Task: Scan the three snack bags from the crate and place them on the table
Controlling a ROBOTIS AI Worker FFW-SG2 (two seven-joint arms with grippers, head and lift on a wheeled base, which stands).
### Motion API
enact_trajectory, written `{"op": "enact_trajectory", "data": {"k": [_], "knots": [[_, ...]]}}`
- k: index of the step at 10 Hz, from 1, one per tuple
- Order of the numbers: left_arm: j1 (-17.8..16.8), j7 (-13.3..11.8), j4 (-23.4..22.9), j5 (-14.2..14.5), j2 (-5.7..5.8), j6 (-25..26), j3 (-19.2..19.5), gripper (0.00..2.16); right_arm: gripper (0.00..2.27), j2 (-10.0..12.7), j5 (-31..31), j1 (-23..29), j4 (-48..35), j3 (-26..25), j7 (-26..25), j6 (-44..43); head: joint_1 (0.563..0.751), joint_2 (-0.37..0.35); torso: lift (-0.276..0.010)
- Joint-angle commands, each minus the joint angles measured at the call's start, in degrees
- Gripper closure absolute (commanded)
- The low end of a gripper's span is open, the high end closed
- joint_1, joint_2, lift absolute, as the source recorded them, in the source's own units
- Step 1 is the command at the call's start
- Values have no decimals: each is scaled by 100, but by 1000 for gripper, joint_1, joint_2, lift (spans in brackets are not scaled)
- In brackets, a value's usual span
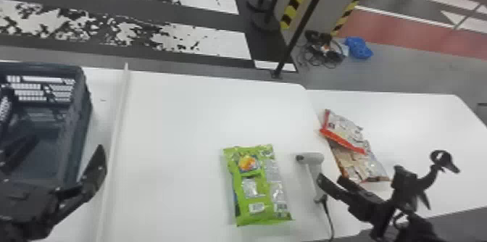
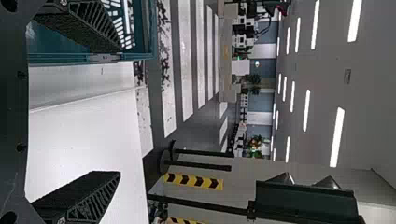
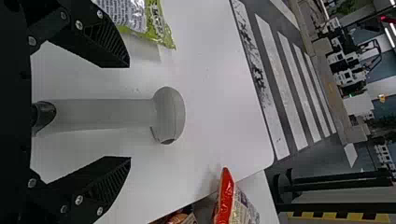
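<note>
Lying flat on the white table [image 1: 174, 121], the green snack bag [image 1: 255, 188] is near 6 o'clock in the head view. Toward its 2 o'clock is the scanner [image 1: 312, 170]; beyond, on the adjoining table [image 1: 427, 121], a red-edged snack bag [image 1: 344, 129] overlaps an orange-edged snack bag [image 1: 360, 167]. At the green bag's 3 o'clock, the right gripper [image 1: 330, 179] has its jaws spread, the scanner's handle between them. Toward 9 o'clock, the left gripper's [image 1: 67, 143] jaws are spread too, one finger over the crate [image 1: 81, 114], the other outside it.
</note>
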Motion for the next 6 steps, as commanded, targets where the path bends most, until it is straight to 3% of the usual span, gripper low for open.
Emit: {"op": "enact_trajectory", "data": {"k": [1,4,6], "knots": [[0,0,-2,-4,0,-2,0,39,53,8,-258,268,-817,-209,289,1080,695,-350,-37],[26,0,-19,-4,9,-2,-17,39,63,-220,-179,136,-1678,-34,1010,3839,695,-350,-37],[132,0,-55,-4,53,-54,0,39,63,-291,313,-216,-1467,520,1150,3839,695,-350,-37]]}}
